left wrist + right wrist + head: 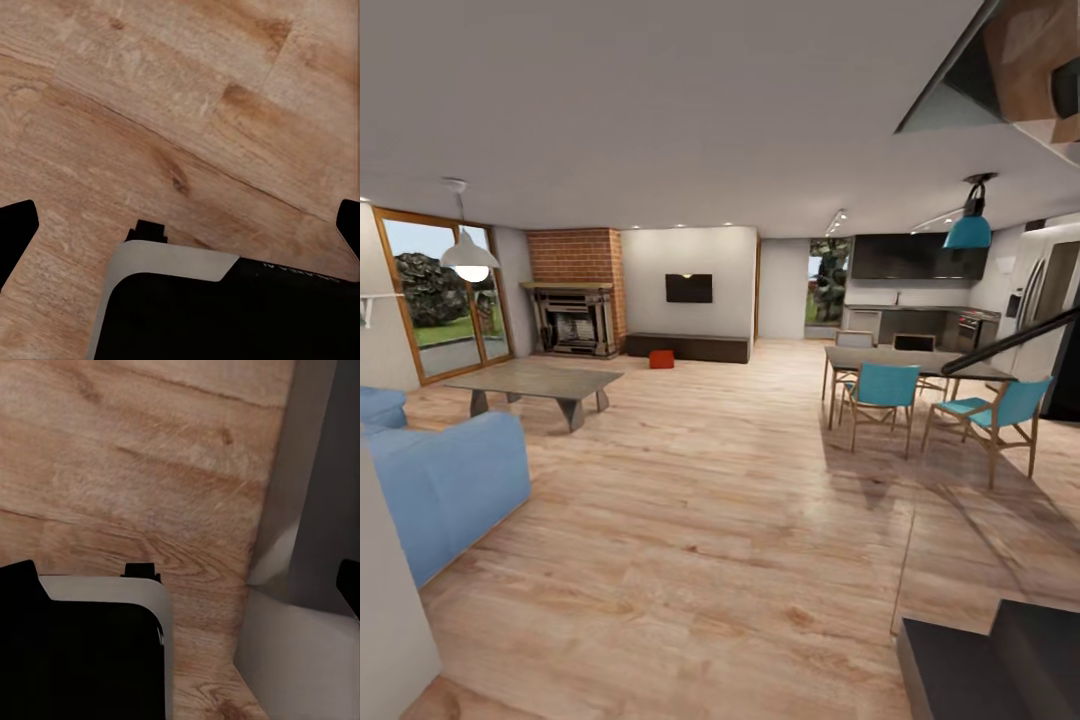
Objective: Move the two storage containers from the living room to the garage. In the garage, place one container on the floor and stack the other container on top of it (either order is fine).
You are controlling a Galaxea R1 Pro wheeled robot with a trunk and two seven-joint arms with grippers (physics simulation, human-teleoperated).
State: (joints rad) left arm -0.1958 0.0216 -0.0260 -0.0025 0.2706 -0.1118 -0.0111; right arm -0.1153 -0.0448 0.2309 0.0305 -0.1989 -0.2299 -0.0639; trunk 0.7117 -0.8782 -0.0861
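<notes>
Nearest in the head view, a blue sofa (445, 490) sits at the left and a dark step edge (1000, 660) at the lower right, on the living room's light wood plank floor (710, 520). Farther in stand a low grey coffee table (535, 385) and a dining table (915, 362) with teal chairs (885, 390). At the far wall, one orange-red storage container (661, 358) sits on the floor just in front of the long dark bench (688, 347), below the black wall screen (689, 288) and right of the brick fireplace (575, 300).

The wrist views look down on planks: the left fingers (16, 229) are dark tips at the picture's two edges, wide apart over bare wood; the right fingers (22, 577) are likewise spread, beside a pale wall corner (300, 510).
</notes>
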